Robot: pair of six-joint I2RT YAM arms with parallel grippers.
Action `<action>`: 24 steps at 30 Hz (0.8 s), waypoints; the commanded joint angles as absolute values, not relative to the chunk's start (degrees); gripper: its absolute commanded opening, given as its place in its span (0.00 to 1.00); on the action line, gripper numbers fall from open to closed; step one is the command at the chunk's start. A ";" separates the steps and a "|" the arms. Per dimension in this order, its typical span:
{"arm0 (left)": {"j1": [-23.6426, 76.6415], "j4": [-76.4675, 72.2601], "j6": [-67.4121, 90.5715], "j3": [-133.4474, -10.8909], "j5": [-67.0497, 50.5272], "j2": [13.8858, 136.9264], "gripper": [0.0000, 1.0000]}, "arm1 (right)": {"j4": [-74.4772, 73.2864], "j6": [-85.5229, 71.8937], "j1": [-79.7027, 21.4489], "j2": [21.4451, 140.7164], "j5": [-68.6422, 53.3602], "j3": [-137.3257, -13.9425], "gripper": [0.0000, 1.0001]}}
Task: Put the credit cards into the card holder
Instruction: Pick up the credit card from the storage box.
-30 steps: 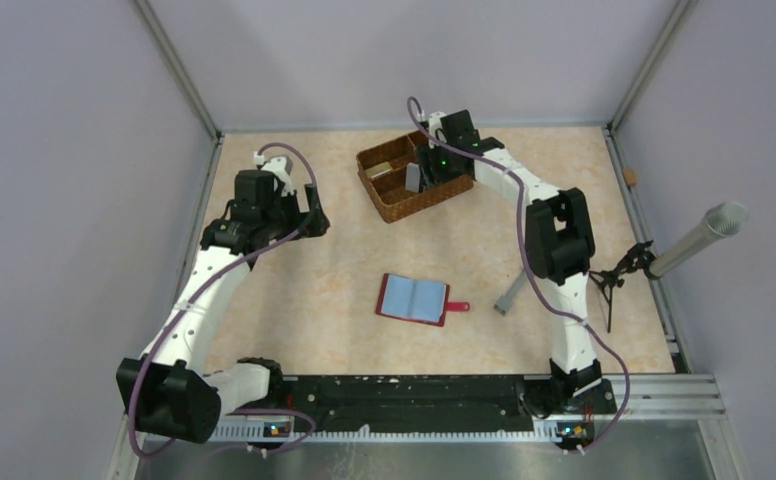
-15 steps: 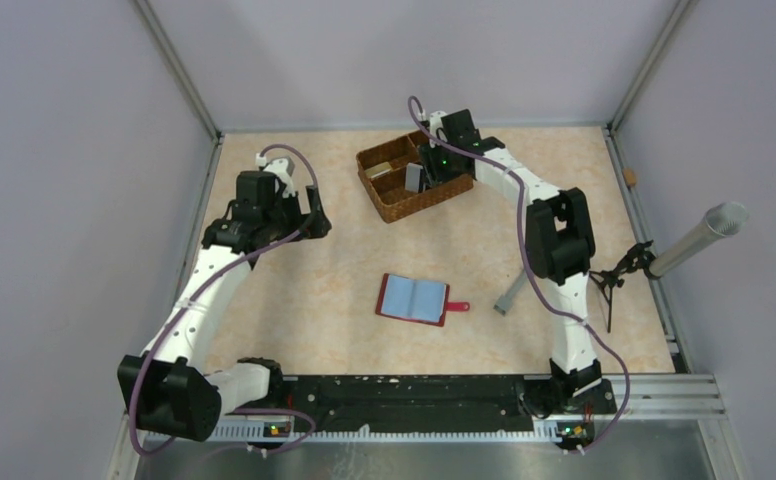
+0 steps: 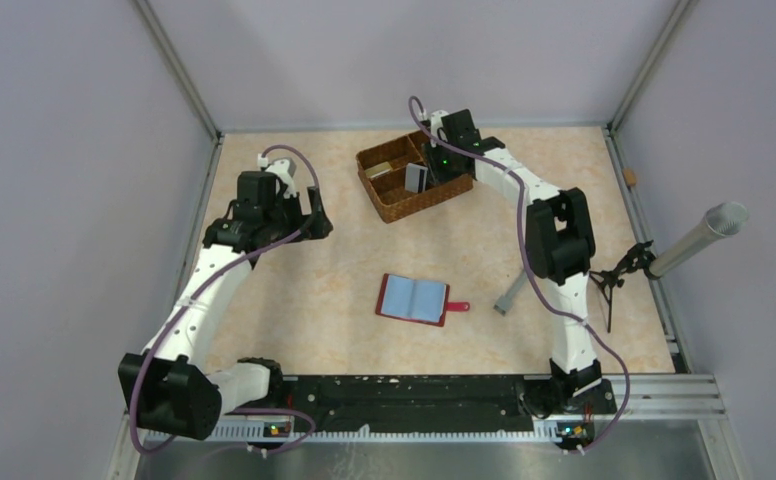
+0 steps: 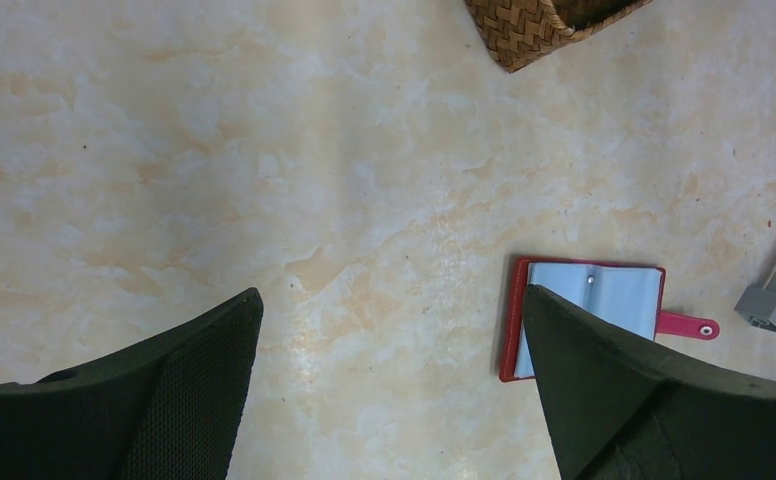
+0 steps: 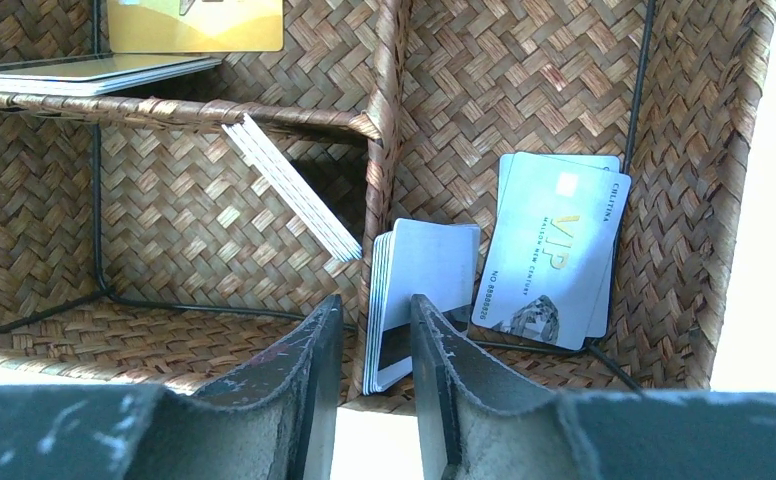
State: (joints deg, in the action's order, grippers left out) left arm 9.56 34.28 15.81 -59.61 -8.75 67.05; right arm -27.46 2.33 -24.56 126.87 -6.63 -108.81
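- Right wrist view: the right gripper (image 5: pixel 376 300) hangs over the near wall of the wicker basket (image 5: pixel 734 200). Its fingers are parted by a narrow slot.
- A small upright stack of credit cards (image 5: pixel 429 270) stands tilted against the middle divider, and its near edge reaches into that slot beside the right-hand finger. Whether the pads are already pinching it, I cannot tell.
- Other cards: a grey VIP pair (image 5: pixel 554 250) lies flat by the right wall, a second stack (image 5: pixel 289 190) leans in the left compartment, and a gold card (image 5: pixel 194 20) lies in the far one.
- Step in hand, as I judge it, is taking cards out of the basket. To do it well I would close squarely on the stack's faces, clear of the divider. I would lift straight up so no card fans out or snags the weave.
- Top external view: the card holder (image 3: pixel 414 298) lies open on the table (image 3: pixel 314 290), well apart from the basket and nearer the arm bases.
- Left wrist view: the left gripper (image 4: pixel 391 295) is spread wide over bare table, holding nothing, with the card holder just to its right.
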 commanded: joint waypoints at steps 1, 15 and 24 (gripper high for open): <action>9.32 33.05 14.94 -59.32 -9.75 67.32 0.99 | -24.88 1.51 -24.37 123.81 -6.40 -109.80 0.29; 9.32 33.05 14.57 -59.39 -11.20 67.92 0.99 | -24.63 1.41 -24.40 122.43 -4.75 -109.29 0.23; 9.32 33.05 14.41 -59.32 -11.65 67.94 0.99 | -24.13 1.43 -24.39 121.38 -3.95 -108.27 0.15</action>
State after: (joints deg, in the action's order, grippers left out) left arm 9.52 34.28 15.07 -59.53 -10.87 68.03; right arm -26.20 1.54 -24.56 126.45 -4.95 -108.73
